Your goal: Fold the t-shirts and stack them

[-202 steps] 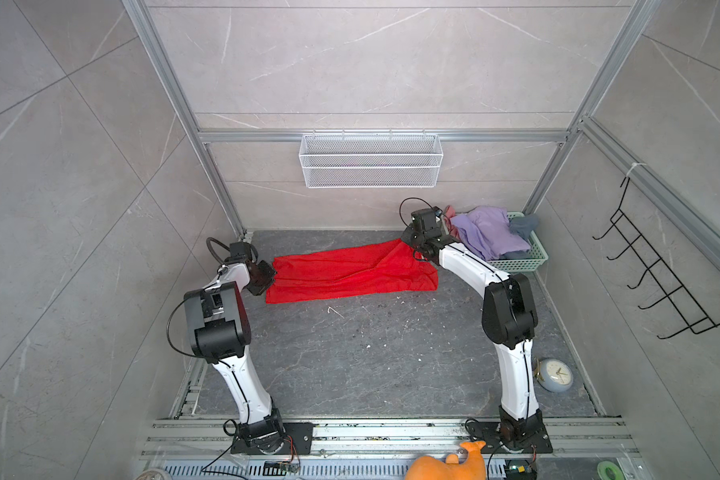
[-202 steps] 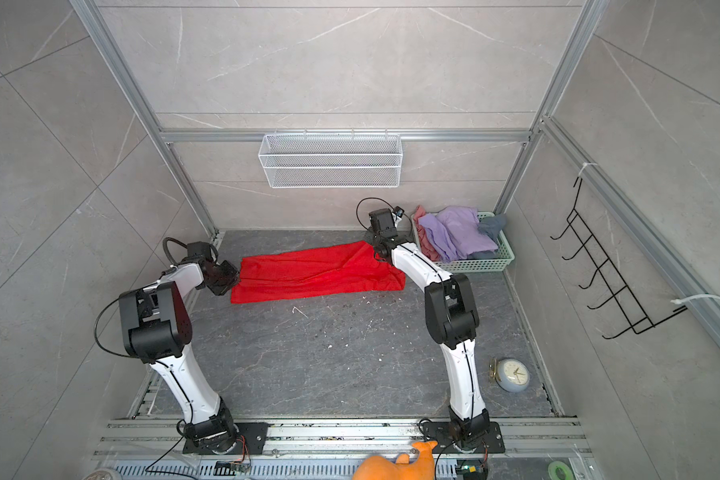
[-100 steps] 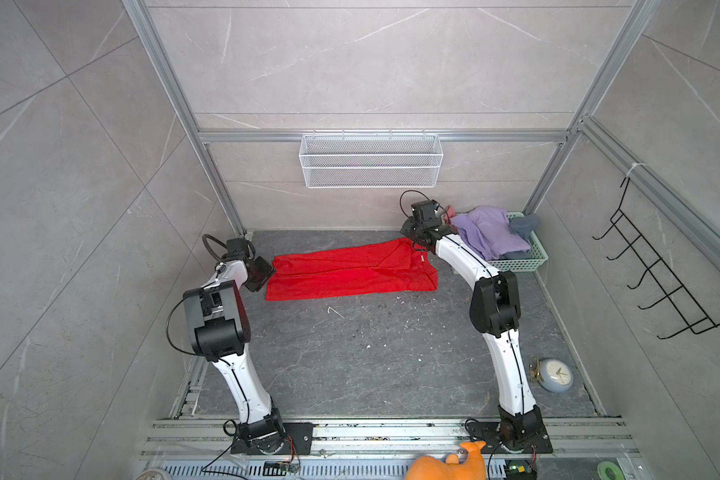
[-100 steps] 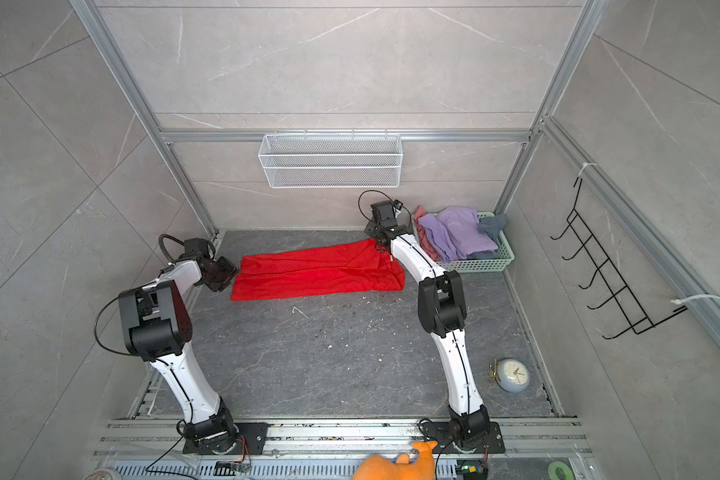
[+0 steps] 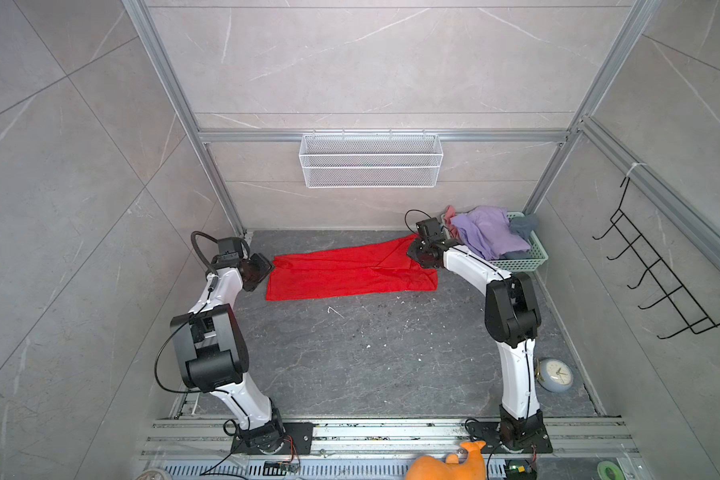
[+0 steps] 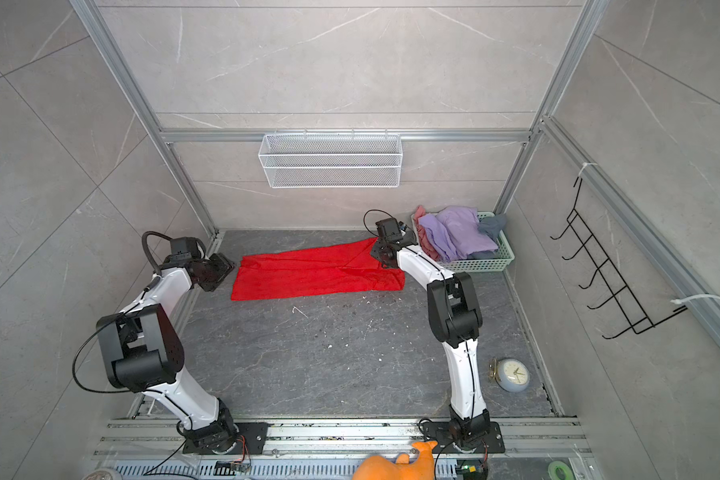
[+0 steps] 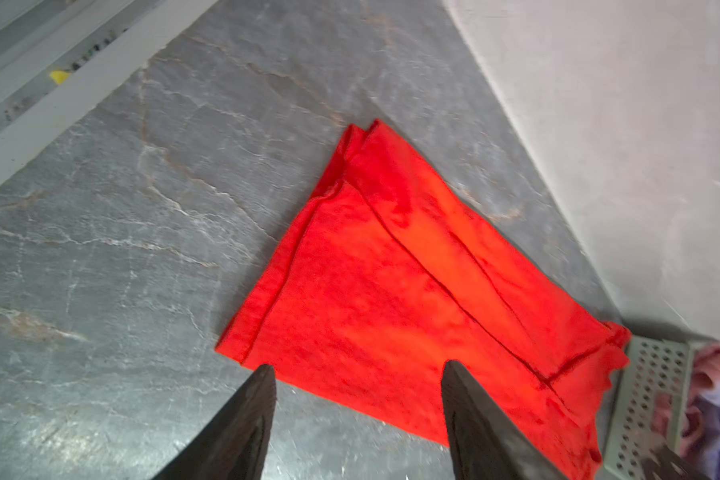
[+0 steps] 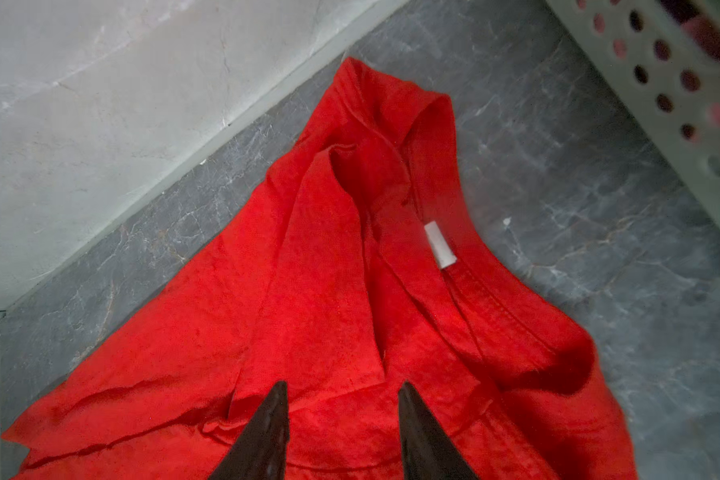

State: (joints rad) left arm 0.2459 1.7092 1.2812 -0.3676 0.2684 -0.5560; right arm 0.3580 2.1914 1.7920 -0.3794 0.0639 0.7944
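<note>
The bright red t-shirt (image 5: 350, 272) (image 6: 316, 272) lies as a long flat band on the dark floor near the back wall. My left gripper (image 5: 263, 266) (image 7: 358, 368) is open at its left end, with the hem corner just beyond its fingertips (image 7: 262, 376) and nothing between them. My right gripper (image 5: 417, 249) (image 8: 344, 388) is open over the collar end, where a white label (image 8: 439, 245) shows, and it holds no cloth. A lavender t-shirt (image 5: 483, 232), a pink one (image 5: 447, 214) and a dark grey one (image 5: 524, 224) lie heaped in a green basket (image 5: 520, 262).
A white wire basket (image 5: 371, 160) hangs on the back wall and a black hook rack (image 5: 661, 270) on the right wall. A round clock (image 5: 555, 374) lies by the right arm's base. An orange plush toy (image 5: 449, 463) sits at the front edge.
Both grippers have gone from shut to open and let go of the red t-shirt's ends. The shirt now rests flat on the floor.
</note>
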